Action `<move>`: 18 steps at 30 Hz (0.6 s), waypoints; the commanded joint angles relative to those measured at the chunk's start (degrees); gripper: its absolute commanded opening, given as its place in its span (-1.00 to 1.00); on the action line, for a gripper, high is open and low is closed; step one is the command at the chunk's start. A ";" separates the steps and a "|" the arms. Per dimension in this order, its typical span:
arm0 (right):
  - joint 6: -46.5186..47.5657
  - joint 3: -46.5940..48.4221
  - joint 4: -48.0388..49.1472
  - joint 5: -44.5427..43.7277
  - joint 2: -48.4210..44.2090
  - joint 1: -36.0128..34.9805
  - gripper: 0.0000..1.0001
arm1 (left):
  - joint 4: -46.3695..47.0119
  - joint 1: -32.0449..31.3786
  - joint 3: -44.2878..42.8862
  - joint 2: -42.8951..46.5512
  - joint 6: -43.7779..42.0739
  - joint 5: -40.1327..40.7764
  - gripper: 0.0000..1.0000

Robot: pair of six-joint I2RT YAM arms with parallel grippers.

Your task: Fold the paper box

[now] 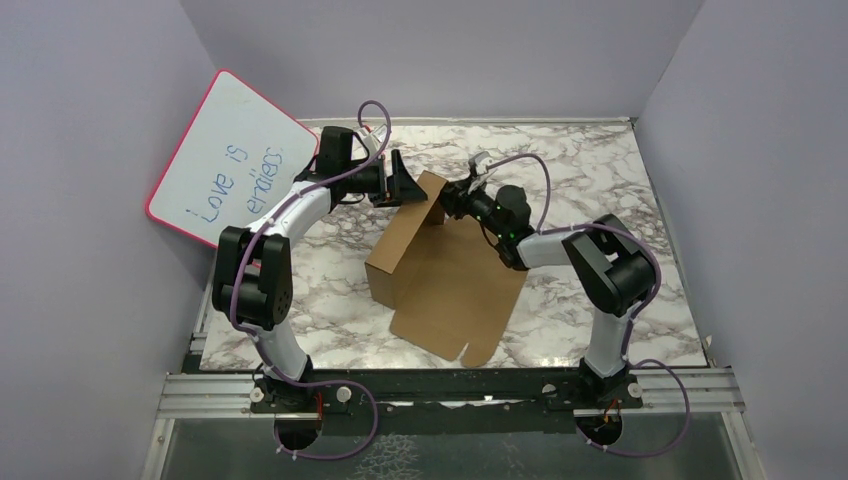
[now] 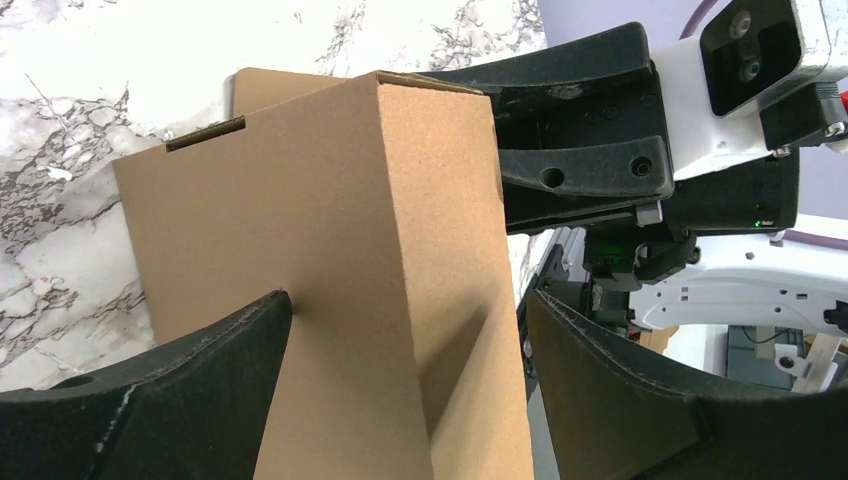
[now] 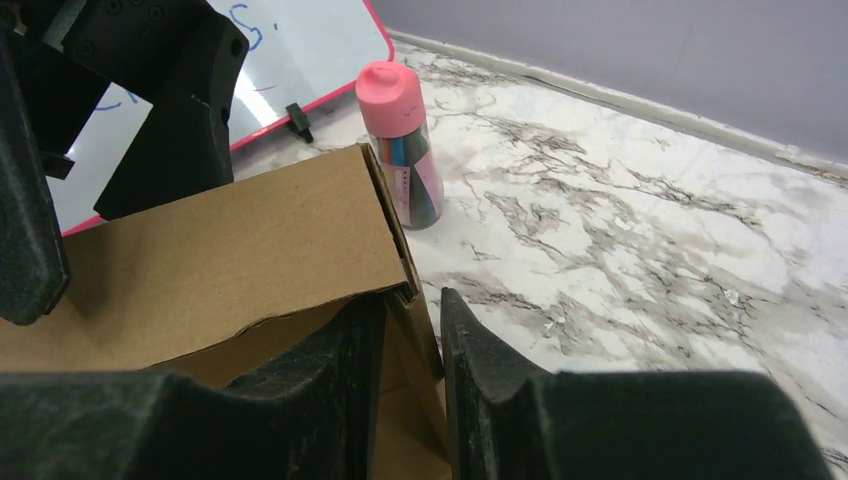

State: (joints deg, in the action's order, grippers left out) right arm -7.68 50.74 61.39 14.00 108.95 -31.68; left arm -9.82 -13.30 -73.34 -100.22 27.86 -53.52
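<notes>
Marble-pattern table (image 1: 620,200), lavender walls all round. Pink-framed whiteboard (image 1: 235,165) leans on the wall behind the left gripper (image 1: 402,182).

The paper box (image 1: 450,280) is plain brown corrugated card, half formed. Its big flat panel lies on the table below both claws, toward the arm bases, with a notched, tabbed near edge. One long wall stands up on the left claw's side. At the far end a tall panel stands upright between the two claws. The left wrist view shows a sharp vertical fold in that panel and a short slit (image 2: 205,133) near its top edge. Surfaces are clean, with no print or tape.

Left claw: jaws wide, straddling the upright folded corner. One finger (image 2: 200,390) is against the broad face and the other sits just beside the narrow face. Can't tell if that one touches.

Right claw, the right gripper (image 3: 412,298), faces the left one from the other side of the panel. Its jaws are narrow, with the panel's top corner edge down between the fingers (image 3: 330,400). Can't tell if they actually pinch it.

A clear container with a pink cap (image 3: 402,145) and coloured sticks inside stands ahead of the right claw, just past the box corner.
</notes>
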 commanded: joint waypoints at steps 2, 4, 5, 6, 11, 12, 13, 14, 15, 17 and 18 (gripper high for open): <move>2.33 -2.06 3.00 0.86 0.84 -0.32 -0.33 | 1.57 -0.50 0.48 0.27 0.36 -1.95 0.75; 3.80 -1.74 2.77 2.98 1.48 -0.36 -0.29 | 1.41 -0.50 0.40 -0.08 0.40 -1.92 0.74; 4.29 -1.52 2.74 3.83 1.75 -0.32 -0.28 | 1.36 -0.50 0.39 -0.14 0.32 -1.79 0.74; 4.67 -1.29 2.69 4.74 2.17 -0.31 -0.27 | 1.19 -0.50 0.37 -0.22 0.16 -1.51 0.74; 6.51 0.27 1.23 8.24 4.48 -0.32 -0.24 | 0.25 -0.41 0.04 -0.40 -0.69 -0.59 0.75; 7.06 0.76 0.41 8.50 4.97 -0.31 -0.24 | 0.24 -0.41 0.04 -0.47 -0.70 -0.61 0.74; 7.14 1.05 0.07 8.46 5.41 -0.35 -0.25 | 0.17 -0.41 0.00 -0.57 -0.65 -0.61 0.75; 7.15 0.99 0.47 8.29 5.88 -0.37 -0.25 | 0.16 -0.42 0.03 -0.73 -0.62 -0.64 0.74; 7.16 1.01 1.06 7.98 6.33 -0.31 -0.26 | 0.22 -0.41 0.00 -0.82 -0.61 -0.71 0.74; 7.16 1.46 1.19 7.72 7.25 -0.35 -0.30 | 0.18 -0.46 -0.03 -1.06 -0.53 -0.92 0.75; 7.16 1.92 0.93 7.78 7.67 -0.36 -0.31 | 0.20 -0.42 -0.03 -1.09 -0.52 -1.02 0.75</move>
State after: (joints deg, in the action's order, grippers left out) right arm -1.45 51.22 63.44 19.27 113.99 -31.55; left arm -9.78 -13.39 -73.23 -100.42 27.81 -53.54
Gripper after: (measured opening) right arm 0.359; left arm 0.874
